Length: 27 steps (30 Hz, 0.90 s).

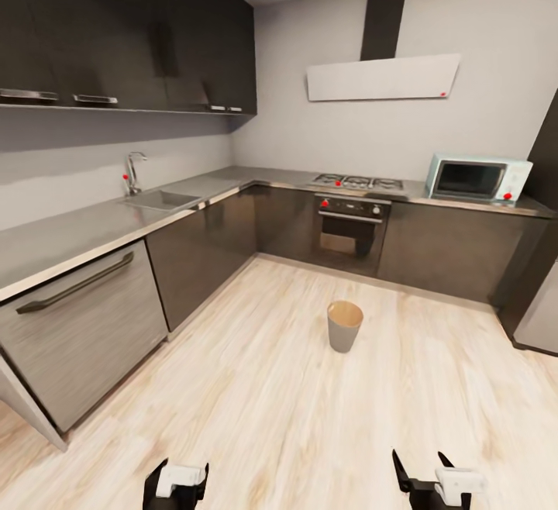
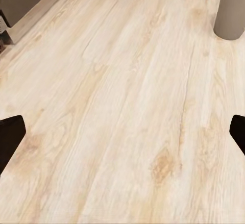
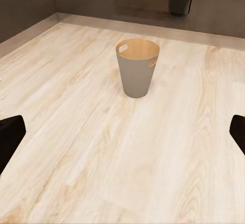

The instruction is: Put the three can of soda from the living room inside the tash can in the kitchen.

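Nearest the head camera, at its 7 o'clock, the left gripper hangs low over the pale wood plank floor; its fingers are spread with nothing between them. At 5 o'clock the right gripper is likewise spread and empty, its dark fingers standing apart.

Beyond both, toward 12 o'clock from the grippers, the small round tapered bin, grey outside with a tan-orange inside, stands upright on the floor, well apart from either gripper. The right wrist view has it straight ahead; the left wrist view catches its lower wall at a corner.

Farther at 12 o'clock sits the built-in black oven with a silvery knob under the steel bench, which wraps round to 9 o'clock, carrying a steel sink. A pale blue microwave rests on it at 2 o'clock.
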Available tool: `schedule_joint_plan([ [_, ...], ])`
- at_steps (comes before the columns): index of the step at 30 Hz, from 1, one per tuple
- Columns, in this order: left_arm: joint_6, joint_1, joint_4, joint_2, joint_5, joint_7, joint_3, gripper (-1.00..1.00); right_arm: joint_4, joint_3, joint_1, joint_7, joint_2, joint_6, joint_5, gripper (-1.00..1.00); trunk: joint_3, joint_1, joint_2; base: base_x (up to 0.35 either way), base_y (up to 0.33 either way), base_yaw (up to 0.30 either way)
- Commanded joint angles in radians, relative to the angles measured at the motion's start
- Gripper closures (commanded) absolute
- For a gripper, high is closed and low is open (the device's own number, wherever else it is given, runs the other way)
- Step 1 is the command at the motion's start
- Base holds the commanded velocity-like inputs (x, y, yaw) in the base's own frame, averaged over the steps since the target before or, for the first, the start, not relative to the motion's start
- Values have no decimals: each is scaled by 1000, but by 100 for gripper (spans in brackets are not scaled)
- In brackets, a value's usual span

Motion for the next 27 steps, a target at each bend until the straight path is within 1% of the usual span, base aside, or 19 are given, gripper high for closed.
schedule_joint_plan([
  [1,0,0,0,0,0,0,0,-100,0,1,0,-1,0,0,0,-100,0,0,0,324,-67,90],
  [15,0,0,0,0,0,1,0,-100,1,7,0,-3,0,0,0,-100,0,0,0,321,-95,104],
  [27,0,0,0,-1,0,2,0,-100,1,7,0,-3,0,0,2,-100,0,0,0,297,-154,118],
])
